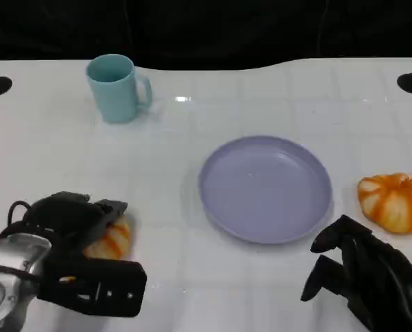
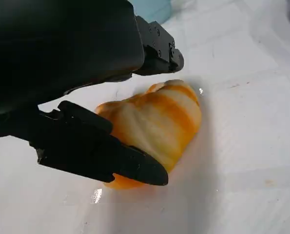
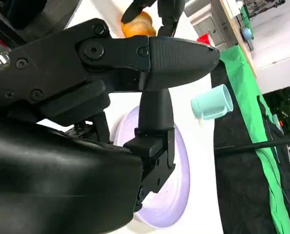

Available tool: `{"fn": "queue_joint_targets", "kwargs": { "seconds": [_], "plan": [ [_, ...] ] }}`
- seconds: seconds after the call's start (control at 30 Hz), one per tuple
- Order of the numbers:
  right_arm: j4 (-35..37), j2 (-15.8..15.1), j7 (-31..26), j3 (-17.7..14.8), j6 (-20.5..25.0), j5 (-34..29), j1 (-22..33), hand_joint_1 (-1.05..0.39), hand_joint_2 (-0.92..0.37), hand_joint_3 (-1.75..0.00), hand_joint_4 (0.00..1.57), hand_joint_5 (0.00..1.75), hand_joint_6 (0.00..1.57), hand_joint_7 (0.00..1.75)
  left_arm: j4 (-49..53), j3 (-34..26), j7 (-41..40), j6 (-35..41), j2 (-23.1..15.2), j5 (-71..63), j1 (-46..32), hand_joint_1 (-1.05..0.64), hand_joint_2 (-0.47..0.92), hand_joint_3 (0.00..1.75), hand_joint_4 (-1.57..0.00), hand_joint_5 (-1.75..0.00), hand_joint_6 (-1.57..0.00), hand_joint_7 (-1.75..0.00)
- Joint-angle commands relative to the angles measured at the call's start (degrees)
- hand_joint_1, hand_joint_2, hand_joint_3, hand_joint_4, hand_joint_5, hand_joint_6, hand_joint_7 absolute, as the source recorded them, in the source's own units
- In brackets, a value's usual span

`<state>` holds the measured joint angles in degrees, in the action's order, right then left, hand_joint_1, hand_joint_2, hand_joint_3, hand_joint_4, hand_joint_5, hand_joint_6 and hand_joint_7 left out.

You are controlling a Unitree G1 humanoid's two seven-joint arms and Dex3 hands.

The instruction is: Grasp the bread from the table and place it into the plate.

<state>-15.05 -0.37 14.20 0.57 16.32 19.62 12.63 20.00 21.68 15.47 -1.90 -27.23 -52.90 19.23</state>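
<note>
Head view: left hand (image 1: 77,228) open around bread (image 1: 112,238) on table (image 1: 192,290), lower left, well apart from purple plate (image 1: 264,188). Right hand (image 1: 361,273) near plate, fingers curled, seemingly holding nothing. Second bun (image 1: 394,200) right of plate.
Left wrist view: fingers (image 2: 110,156) open around bread (image 2: 157,119).
Right wrist view: fingers (image 3: 169,56) above plate (image 3: 179,180); mug (image 3: 212,102) beyond.

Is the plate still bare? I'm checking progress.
Yes, the plate holds nothing; one bread sits by the left hand on the table.
</note>
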Motion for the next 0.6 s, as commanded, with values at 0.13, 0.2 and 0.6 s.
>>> {"fn": "queue_joint_targets", "kwargs": {
  "seconds": [0.13, 0.2, 0.6],
  "plan": [
    [-0.7, -0.7, 0.2, -0.4, -0.3, 0.3, 0.6, -0.51, -0.92, -0.52, 0.62, 1.75, 0.44, 1.68, 7.8, 1.6, -2.9, -1.2, 0.4, 3.1, 2.8, -0.5, 0.92, 0.02, -0.15, -0.05, -0.22, -0.03],
    [-0.9, -0.7, 0.2, -0.4, -0.4, 0.3, 0.7, -0.51, -0.92, -0.52, 0.61, 1.75, 0.45, 1.68, 8.8, 1.0, -4.7, -2.5, 0.6, 5.2, 2.4, -0.44, 0.92, 0.06, -0.2, -0.08, -0.28, -0.05],
    [-1.3, -1.1, 0.1, -0.1, -0.9, -0.6, 1.0, -0.51, -0.92, -0.54, 0.63, 1.75, 0.44, 1.69, 20.6, -0.2, -30.4, -16.9, 2.1, 9.7, 3.1, -0.23, 0.92, 0.52, -0.78, -1.71, -0.93, -0.85]
  ]
}}
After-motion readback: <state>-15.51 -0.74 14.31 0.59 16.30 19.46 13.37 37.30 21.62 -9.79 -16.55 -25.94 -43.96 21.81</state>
